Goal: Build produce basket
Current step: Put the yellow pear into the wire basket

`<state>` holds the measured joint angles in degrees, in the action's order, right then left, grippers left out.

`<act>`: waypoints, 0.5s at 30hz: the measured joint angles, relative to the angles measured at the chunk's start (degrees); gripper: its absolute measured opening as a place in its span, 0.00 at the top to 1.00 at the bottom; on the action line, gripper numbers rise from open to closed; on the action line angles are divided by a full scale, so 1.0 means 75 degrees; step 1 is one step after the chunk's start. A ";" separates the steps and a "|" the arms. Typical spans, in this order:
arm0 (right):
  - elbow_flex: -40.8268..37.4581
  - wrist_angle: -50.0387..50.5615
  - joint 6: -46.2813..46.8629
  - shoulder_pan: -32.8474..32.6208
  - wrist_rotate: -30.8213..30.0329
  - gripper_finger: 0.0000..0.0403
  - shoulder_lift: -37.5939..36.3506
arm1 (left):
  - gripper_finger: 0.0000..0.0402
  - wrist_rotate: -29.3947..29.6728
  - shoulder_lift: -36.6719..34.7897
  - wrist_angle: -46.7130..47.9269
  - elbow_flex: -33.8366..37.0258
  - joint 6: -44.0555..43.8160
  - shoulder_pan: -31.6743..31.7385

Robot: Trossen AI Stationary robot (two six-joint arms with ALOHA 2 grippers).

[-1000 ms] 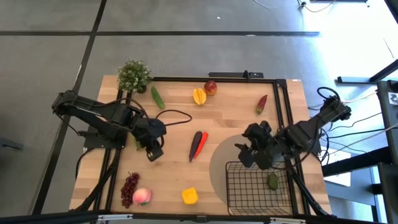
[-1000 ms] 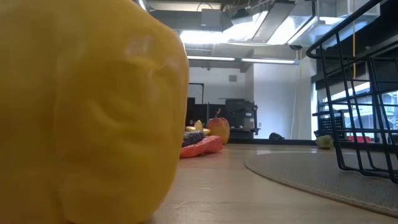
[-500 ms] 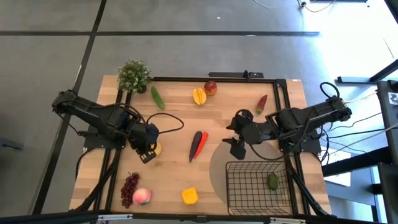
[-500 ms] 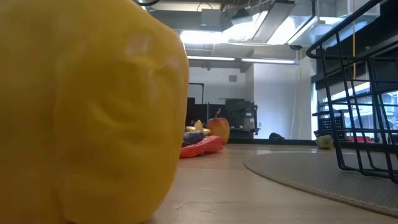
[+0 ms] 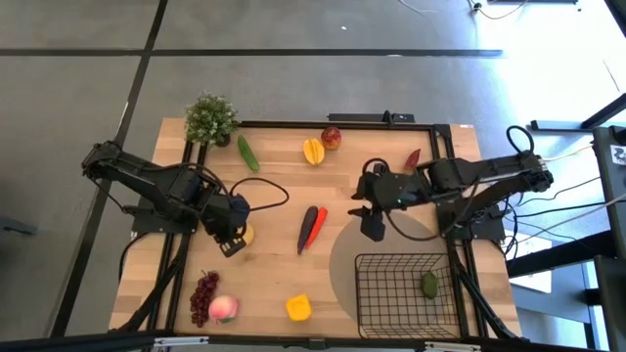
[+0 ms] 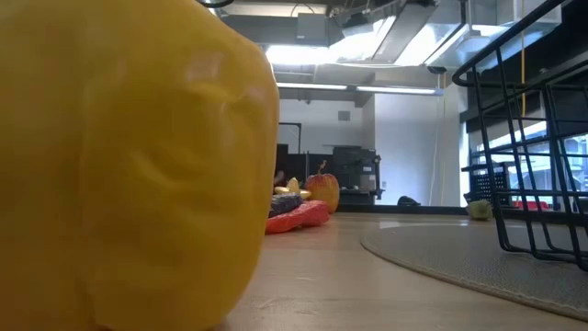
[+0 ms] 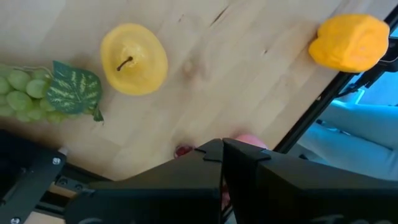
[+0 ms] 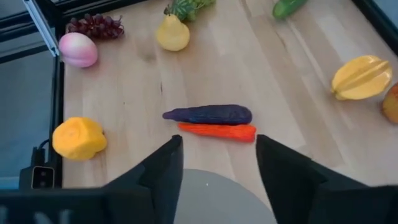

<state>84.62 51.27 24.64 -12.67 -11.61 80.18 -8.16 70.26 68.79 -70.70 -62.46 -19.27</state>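
The black wire basket point(image 5: 406, 291) stands on a grey round mat point(image 5: 344, 256) at the near right and holds one green piece point(image 5: 428, 284). My right gripper point(image 5: 373, 227) point(image 8: 219, 171) hovers open over the mat's far edge. It faces a purple piece point(image 8: 208, 114) and a red-orange piece point(image 8: 217, 131) that lie side by side on the table. My left gripper point(image 5: 231, 244) point(image 7: 222, 152) is shut and empty above the left half, beside a yellow fruit point(image 7: 134, 59) and green grapes point(image 7: 34, 90). The yellow pepper point(image 5: 298, 308) sits near the front edge.
A potted plant point(image 5: 210, 119) stands at the far left corner. Along the far edge lie a cucumber point(image 5: 247, 154), a yellow ridged fruit point(image 5: 313, 151), a red apple point(image 5: 332, 137) and a chili point(image 5: 412, 161). Purple grapes point(image 5: 203, 291) and a peach point(image 5: 223, 309) lie near left.
My right gripper has swung from above the basket's far corner toward the table's left and far side, out over the mat's far edge, and has rolled about its own line. It carries nothing.
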 joint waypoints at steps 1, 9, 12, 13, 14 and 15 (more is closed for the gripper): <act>0.0000 0.0000 -0.0099 0.0053 0.0058 0.58 0.0000 | 1.00 0.0013 0.0000 0.0000 0.0000 0.0001 0.0000; 0.0000 -0.0003 -0.0854 0.0338 0.0173 0.71 0.0000 | 1.00 0.0025 0.0000 0.0000 0.0000 0.0001 0.0000; 0.0000 -0.0003 -0.0959 0.0380 0.0157 0.76 0.0000 | 1.00 0.0026 0.0000 0.0000 0.0000 -0.0006 0.0000; 0.0000 -0.0003 -0.0977 0.0377 0.0159 0.77 0.0000 | 1.00 0.0026 0.0000 0.0000 0.0000 -0.0008 0.0000; 0.0000 -0.0006 -0.1014 0.0377 0.0133 0.77 0.0000 | 1.00 0.0029 0.0000 0.0000 0.0000 -0.0005 0.0000; 0.0000 -0.0013 -0.1141 0.0374 0.0081 0.77 0.0000 | 1.00 0.0045 0.0000 0.0000 0.0000 -0.0013 0.0000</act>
<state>84.62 51.17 16.08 -9.87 -11.01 80.18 -7.83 70.26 68.79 -70.70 -62.56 -19.27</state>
